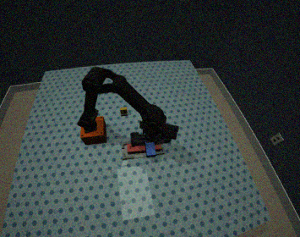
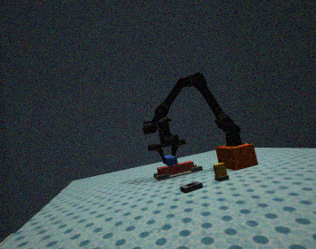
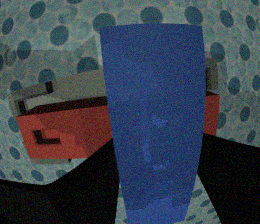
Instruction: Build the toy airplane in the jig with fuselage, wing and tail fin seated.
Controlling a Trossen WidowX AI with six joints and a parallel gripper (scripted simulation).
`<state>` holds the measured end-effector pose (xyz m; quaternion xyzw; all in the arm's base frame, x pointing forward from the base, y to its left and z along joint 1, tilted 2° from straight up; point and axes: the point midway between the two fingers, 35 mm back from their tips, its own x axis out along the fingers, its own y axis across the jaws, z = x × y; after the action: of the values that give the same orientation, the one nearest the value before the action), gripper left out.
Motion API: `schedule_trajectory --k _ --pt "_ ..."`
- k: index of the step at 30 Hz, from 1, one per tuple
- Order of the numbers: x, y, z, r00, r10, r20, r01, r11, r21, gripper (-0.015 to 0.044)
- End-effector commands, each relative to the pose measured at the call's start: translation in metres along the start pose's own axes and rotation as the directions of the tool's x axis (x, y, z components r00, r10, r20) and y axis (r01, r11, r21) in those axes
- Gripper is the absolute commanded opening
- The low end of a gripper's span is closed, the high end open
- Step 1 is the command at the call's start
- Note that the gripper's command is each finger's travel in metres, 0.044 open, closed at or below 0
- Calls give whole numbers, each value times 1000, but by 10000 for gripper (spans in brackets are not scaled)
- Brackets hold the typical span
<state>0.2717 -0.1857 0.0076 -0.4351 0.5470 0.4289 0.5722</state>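
The red fuselage (image 1: 135, 148) (image 2: 182, 167) (image 3: 90, 131) lies along the grey cradle jig (image 1: 128, 157) (image 2: 197, 168) (image 3: 75, 86) and looks level in it. A dark slot shows near its left end in the wrist view. My gripper (image 2: 170, 160) (image 3: 152, 140) is shut on the blue wing (image 1: 150, 150) (image 2: 170, 161) (image 3: 155, 80) and holds it crosswise over the fuselage, touching it or just above. The wing hides its tab and the top socket, so I cannot tell whether the tab is in. The yellow tail fin (image 1: 123, 110) (image 2: 219, 169) stands upright in a small dark holder.
The orange base block (image 1: 94, 136) (image 2: 237, 156) of the arm stands to one side of the jig, with the fin near it. A low dark holder (image 2: 191, 187) lies in front of the jig in the exterior view. A small pale block (image 1: 276, 139) lies beyond the table's edge.
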Motion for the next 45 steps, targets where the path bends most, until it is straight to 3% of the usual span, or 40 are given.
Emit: schedule_trajectory --k 1,15,24,30,38,41,45 --pt "0 0 0 1000 -1 0 1 1000 0 84" --pt "0 0 0 1000 -1 0 1 1000 0 440" --pt "-3 -1 0 1000 -1 0 1 1000 0 440" --pt "-81 -1 0 1000 2 0 -2 1000 -3 440" --pt "-84 -5 -2 1000 2 0 -2 1000 12 440" --pt "-84 -5 -2 1000 2 0 -2 974 227 440" --pt "-83 -6 -2 1000 2 0 -1 819 574 440"
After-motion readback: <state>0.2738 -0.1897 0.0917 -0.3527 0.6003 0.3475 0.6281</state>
